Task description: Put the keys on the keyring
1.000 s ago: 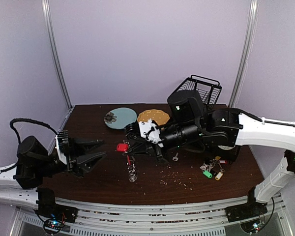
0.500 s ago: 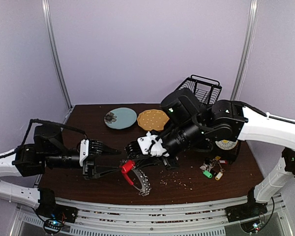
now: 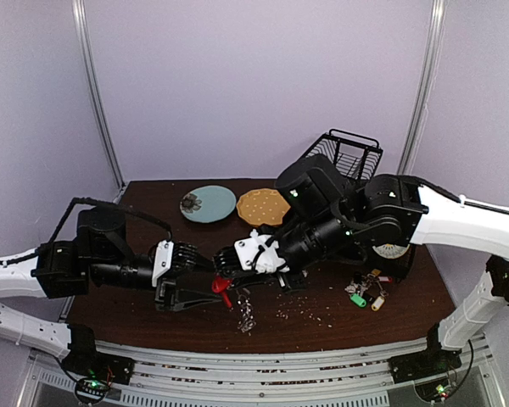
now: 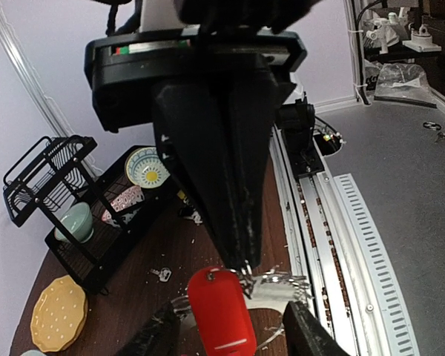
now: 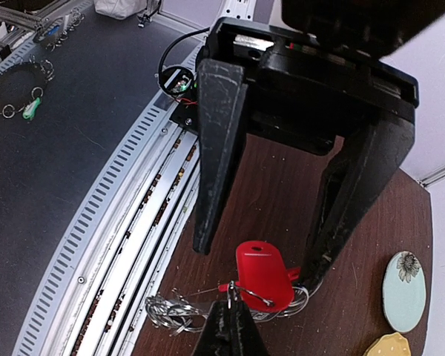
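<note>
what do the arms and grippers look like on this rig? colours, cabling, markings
Both arms are white tubular links with bulky black joint housings. The left arm carries a looping black cable over its wrist housing. The right arm has small green indicator lights on its black housings. Left gripper and right gripper have black bodies with long, black, tapered fingers, scuffed and wedge-shaped. No readable markings.

Both arms reach inward over the table and meet near its front centre, fingertips facing each other. The left gripper [image 3: 205,288] extends level from the left, its two fingers spread wide apart. The right gripper [image 3: 229,275] comes in from the right on a bent, lowered arm, its fingers pressed together at the tips, pinching the keyring [image 3: 237,307]
</note>
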